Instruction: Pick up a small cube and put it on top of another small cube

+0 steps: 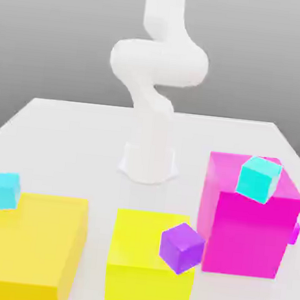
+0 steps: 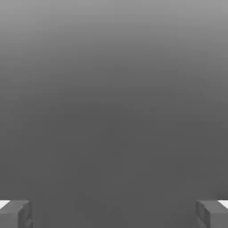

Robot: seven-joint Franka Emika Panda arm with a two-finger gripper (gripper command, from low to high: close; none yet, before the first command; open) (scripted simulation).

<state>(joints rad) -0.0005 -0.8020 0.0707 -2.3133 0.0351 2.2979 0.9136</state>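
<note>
The small cube (image 1: 294,233) is magenta, and just a sliver of it peeks out at the exterior view's right edge, behind a large magenta block (image 1: 248,228). The other small cube (image 1: 2,190) is cyan and sits at the exterior view's left, by the far corner of a big yellow block (image 1: 25,244). In the hand view my gripper (image 2: 114,213) is open, its grey fingertips (image 2: 15,213) wide apart with nothing between them, facing a plain grey backdrop. The white arm (image 1: 158,62) rises from its base and leaves the exterior view at the top.
A slightly bigger cyan cube (image 1: 259,179) rests tilted at the large magenta block's top. A purple cube (image 1: 181,247) lies against a second yellow block (image 1: 144,263). The arm's base (image 1: 149,162) stands mid-table on the white tabletop (image 1: 68,144).
</note>
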